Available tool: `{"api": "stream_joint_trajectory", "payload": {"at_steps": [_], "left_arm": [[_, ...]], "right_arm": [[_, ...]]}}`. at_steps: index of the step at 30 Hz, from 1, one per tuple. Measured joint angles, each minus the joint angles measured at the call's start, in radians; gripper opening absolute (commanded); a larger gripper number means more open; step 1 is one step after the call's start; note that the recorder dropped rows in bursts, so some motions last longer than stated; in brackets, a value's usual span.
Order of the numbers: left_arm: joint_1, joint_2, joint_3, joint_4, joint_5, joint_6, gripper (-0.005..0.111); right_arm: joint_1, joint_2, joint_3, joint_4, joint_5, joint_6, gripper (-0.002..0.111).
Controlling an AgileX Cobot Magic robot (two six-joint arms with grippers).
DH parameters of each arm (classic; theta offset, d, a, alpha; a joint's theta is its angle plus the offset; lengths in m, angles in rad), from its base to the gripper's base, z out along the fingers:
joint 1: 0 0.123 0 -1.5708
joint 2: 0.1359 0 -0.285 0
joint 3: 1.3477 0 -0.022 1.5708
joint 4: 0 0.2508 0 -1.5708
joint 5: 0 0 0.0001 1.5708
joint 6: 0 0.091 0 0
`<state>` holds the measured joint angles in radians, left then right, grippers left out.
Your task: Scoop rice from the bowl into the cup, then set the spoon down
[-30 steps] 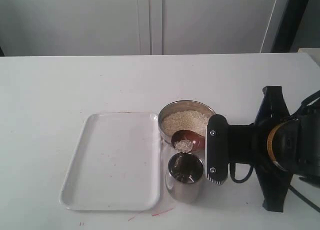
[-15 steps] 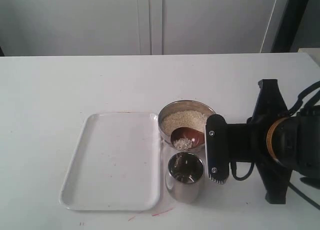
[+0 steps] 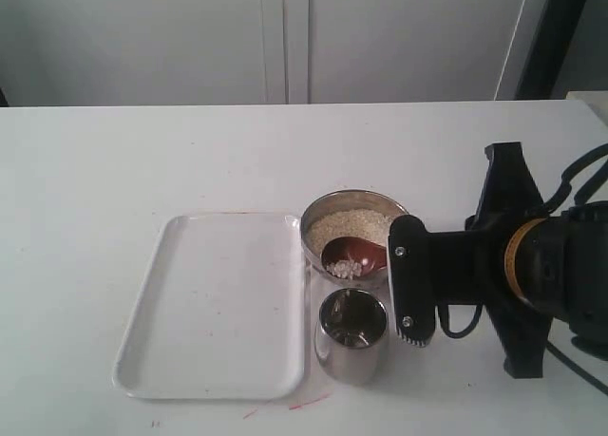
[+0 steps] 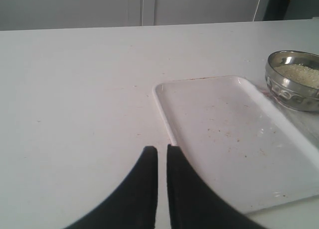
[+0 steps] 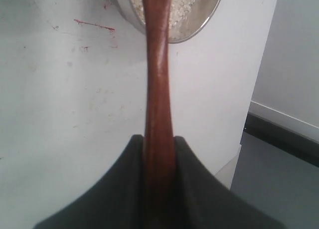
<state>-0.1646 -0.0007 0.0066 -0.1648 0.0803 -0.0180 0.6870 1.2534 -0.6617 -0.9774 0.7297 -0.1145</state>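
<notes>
The steel bowl (image 3: 313, 218) holds a pale heap of rice (image 3: 353, 225). The reddish-brown wooden spoon (image 3: 355, 255) hovers over the bowl's near rim, just above the steel cup (image 3: 351, 334); a small heap of rice lies in its scoop. My right gripper (image 3: 408, 280) is shut on the spoon's handle (image 5: 157, 89), to the right of the cup. The right wrist view shows the handle running out to the bowl (image 5: 205, 20). Whether the cup holds rice I cannot tell. My left gripper (image 4: 162, 150) is slightly open and empty, low by the tray's edge, far from the bowl (image 4: 293, 92).
A flat white tray (image 3: 218, 308) lies directly left of the bowl and cup, and in the left wrist view the tray (image 4: 234, 139) shows small specks. Red marks stain the table (image 3: 309, 401) in front of the cup. The right arm's bulky black body (image 3: 532, 284) fills the table's right side.
The spoon has lifted slightly and rolled over the cup, and it still holds a small heap of rice. The right wrist has turned. The left gripper's earlier state is not shown.
</notes>
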Motion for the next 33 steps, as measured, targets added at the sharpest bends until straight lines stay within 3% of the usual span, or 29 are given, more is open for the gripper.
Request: {"api": "stream_joint_trajectory", "payload": {"at_steps": [33], "left_arm": [[0.0,0.0,0.0,0.0,0.0,0.0,0.014]], "right_arm": [[0.031,-0.098,0.018,0.096,0.078,-0.095,0.0]]}}
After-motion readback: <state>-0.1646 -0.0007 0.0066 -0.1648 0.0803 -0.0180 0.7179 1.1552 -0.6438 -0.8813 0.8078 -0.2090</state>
